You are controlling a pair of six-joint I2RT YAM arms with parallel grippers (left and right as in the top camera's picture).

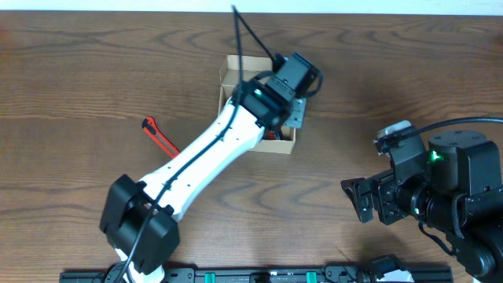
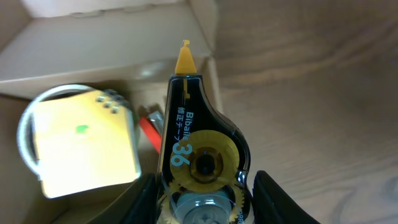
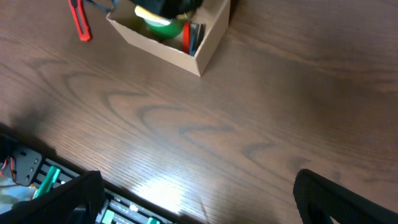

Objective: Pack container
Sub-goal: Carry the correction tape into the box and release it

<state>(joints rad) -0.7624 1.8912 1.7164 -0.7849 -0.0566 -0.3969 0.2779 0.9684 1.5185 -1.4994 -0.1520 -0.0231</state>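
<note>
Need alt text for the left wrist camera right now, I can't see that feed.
The left gripper holds a black-and-yellow correction tape dispenser, yellow tip up in frame, over the open cardboard box. Inside lie a yellow pad and a red item; wood table at right.

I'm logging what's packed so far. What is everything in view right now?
container: one, tan cardboard, open, far middle of table.
correction tape dispenser: one, black with yellow tip, held above container.
pale yellow pad: one, inside container.
red item: one, inside container, partly hidden.
red tool: one, on table left of container.
table: one, brown wood.
left gripper: one, black fingers shut on dispenser.
right gripper: one, black, open, empty, right side.
</note>
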